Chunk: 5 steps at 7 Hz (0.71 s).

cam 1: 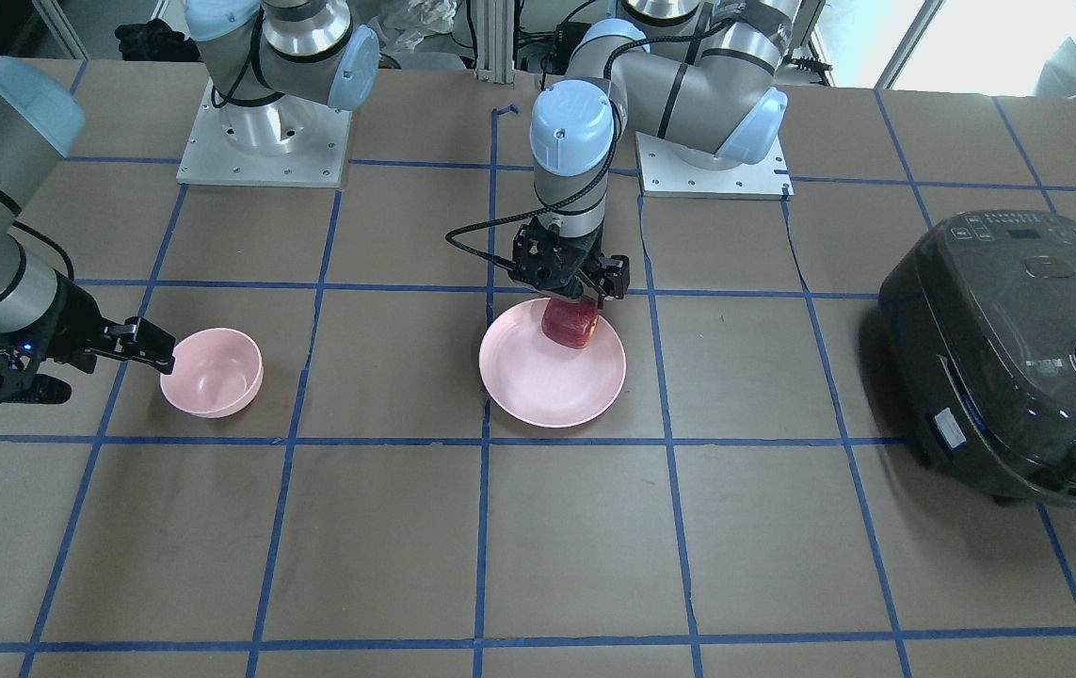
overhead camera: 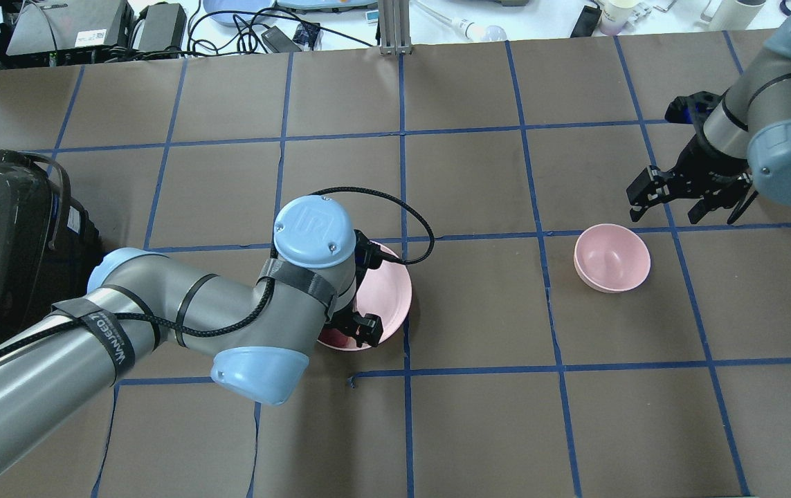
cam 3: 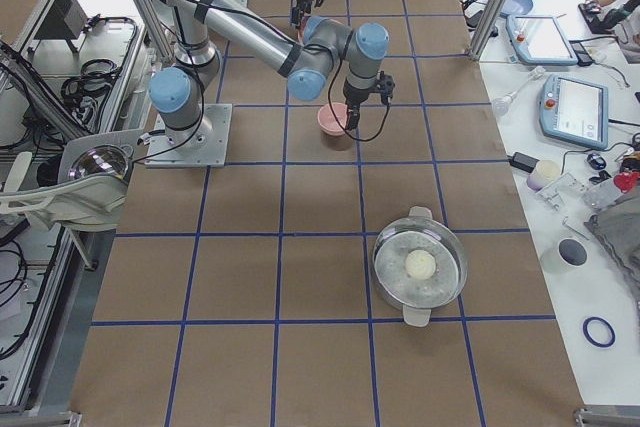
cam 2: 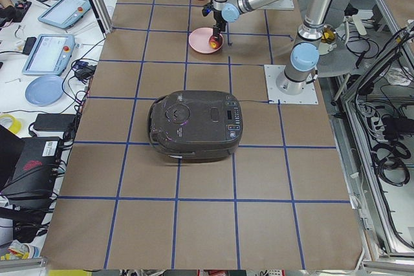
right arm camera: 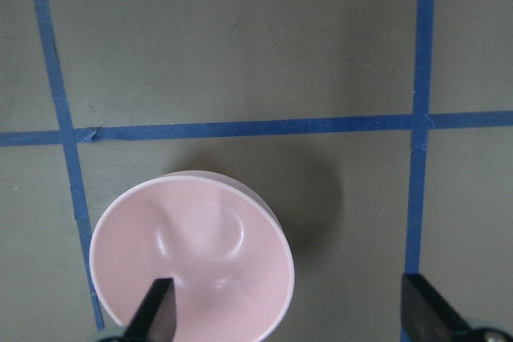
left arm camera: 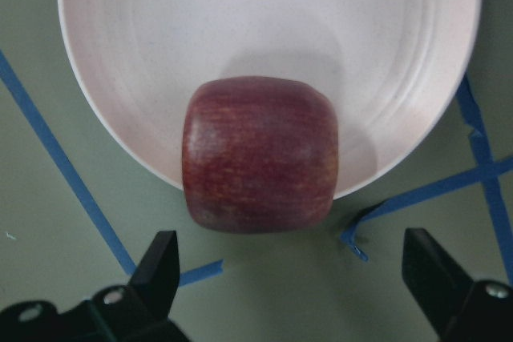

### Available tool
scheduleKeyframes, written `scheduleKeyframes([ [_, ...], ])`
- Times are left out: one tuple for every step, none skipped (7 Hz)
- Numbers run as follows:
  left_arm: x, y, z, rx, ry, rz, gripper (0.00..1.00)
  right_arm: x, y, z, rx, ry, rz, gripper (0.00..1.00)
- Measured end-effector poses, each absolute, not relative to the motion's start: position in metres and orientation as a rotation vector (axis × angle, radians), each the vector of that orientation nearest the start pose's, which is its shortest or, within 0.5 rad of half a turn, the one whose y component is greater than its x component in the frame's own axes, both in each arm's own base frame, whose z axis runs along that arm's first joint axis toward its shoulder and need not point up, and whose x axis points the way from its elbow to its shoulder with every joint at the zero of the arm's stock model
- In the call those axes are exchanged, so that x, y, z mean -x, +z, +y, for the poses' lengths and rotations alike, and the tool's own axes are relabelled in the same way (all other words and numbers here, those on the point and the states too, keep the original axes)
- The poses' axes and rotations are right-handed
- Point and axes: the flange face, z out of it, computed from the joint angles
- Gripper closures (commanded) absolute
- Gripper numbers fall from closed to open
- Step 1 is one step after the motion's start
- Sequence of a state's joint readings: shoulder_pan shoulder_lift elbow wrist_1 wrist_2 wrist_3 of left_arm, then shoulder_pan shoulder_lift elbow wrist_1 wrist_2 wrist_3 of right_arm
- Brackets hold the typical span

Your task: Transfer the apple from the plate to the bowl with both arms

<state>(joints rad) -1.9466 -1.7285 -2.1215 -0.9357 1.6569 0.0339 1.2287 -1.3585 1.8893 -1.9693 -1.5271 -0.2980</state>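
The dark red apple (cam 1: 570, 323) sits on the edge of the pale pink plate (cam 1: 547, 377) nearest the robot. In the left wrist view the apple (left arm camera: 260, 154) overhangs the plate's rim (left arm camera: 112, 110). My left gripper (cam 1: 575, 294) hangs just above the apple, jaws wide open, its fingertips (left arm camera: 160, 266) not touching it. The small pink bowl (cam 1: 213, 372) stands empty, apart from the plate. My right gripper (cam 1: 62, 367) is open and empty beside and above the bowl; the bowl (right arm camera: 192, 258) shows below its fingertips (right arm camera: 160, 310).
A black rice cooker (cam 1: 1018, 358) stands on the robot's left end of the table. A steel pot (cam 3: 420, 265) with a white ball in it stands at the right end. The arm bases (cam 1: 260, 141) are at the robot's edge.
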Motion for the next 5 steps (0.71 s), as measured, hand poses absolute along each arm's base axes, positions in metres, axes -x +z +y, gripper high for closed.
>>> scheduleKeyframes([
  [0.285,0.213,-0.384,-0.624,0.057,2.973,0.03,0.044,0.247,-0.531,-0.076,0.196,3.049,0.0],
  [0.286,0.207,-0.389,-0.625,0.027,2.971,0.21,0.044,0.23,-0.531,-0.079,0.231,3.038,0.06],
  [0.287,0.2,-0.393,-0.626,0.017,2.97,0.53,0.042,0.214,-0.527,-0.079,0.273,3.024,0.39],
  [0.288,0.196,-0.395,-0.632,0.016,2.968,0.75,0.04,0.203,-0.521,-0.075,0.307,3.012,0.71],
  [0.288,0.196,-0.396,-0.642,0.01,2.966,0.81,0.038,0.195,-0.515,-0.067,0.331,3.005,1.0],
])
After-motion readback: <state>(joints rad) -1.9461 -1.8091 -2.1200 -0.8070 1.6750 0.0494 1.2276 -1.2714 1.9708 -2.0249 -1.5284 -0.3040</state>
